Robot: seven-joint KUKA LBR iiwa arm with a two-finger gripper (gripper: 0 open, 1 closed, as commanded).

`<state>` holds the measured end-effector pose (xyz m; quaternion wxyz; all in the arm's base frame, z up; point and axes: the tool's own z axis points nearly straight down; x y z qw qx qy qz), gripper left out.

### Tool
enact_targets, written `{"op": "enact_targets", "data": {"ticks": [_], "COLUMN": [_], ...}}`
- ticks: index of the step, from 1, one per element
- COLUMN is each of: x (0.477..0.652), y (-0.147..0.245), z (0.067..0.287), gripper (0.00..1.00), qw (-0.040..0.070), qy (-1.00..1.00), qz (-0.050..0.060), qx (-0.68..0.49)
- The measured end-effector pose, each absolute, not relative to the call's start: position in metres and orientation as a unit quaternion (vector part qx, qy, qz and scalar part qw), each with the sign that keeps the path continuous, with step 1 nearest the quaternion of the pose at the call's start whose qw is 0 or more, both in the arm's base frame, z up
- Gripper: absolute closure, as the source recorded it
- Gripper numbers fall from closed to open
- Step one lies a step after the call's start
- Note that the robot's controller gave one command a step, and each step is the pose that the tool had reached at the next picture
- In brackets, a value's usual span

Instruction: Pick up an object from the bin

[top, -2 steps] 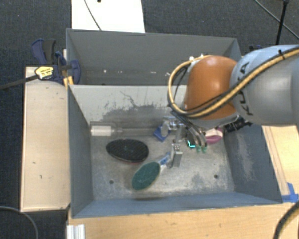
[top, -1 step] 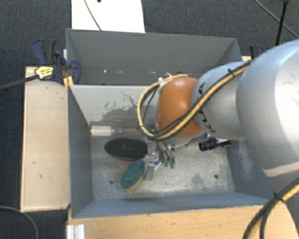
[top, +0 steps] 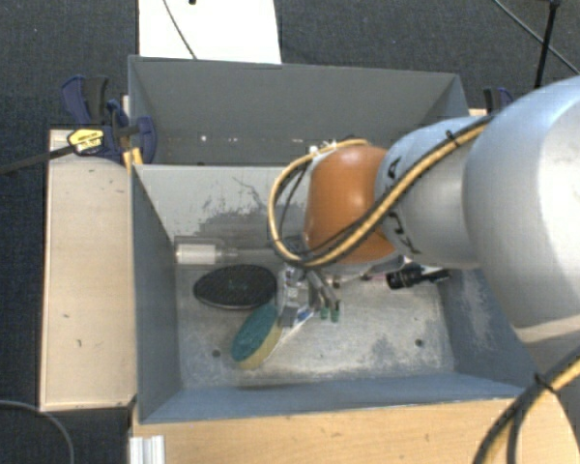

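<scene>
Gripper (top: 304, 307) low mid-bin (top: 159, 288), touching or just beside teal-yellow sponge (top: 255, 336); jaw state: can't tell | sponge prob. light, soft, squashy; grip across narrow mid

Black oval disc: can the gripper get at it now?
Probably yes: the black oval disc lies uncovered close beside the gripper; the green sponge lies beside it, not on it.

The grey metal bin (top: 387, 348) has a scuffed, speckled floor. On the floor, just to the view's left of the hand (top: 305, 309), lies a flat black oval disc (top: 234, 286). Close below and left of the hand lies a teal sponge (top: 254, 337) with a yellowish edge. Farther up and left, by the wall, lies a pale tube (top: 199, 253).
</scene>
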<state>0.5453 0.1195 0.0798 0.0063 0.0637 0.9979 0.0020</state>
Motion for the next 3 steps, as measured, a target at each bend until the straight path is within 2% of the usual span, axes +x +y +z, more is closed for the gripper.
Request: {"op": "enact_targets", "data": {"ticks": [1,2,3], "x": [0.513,0.52,0.521], "y": [0.127,0.139,0.138], "z": [0.154,0.115,0.117], "gripper": [1.0,1.0,0.0], "qw": [0.004,-0.001,0.0], "qy": [0.997,0.99,0.99], "qz": [0.002,0.0,0.0], "qx": [0.079,0.142,0.142]}}
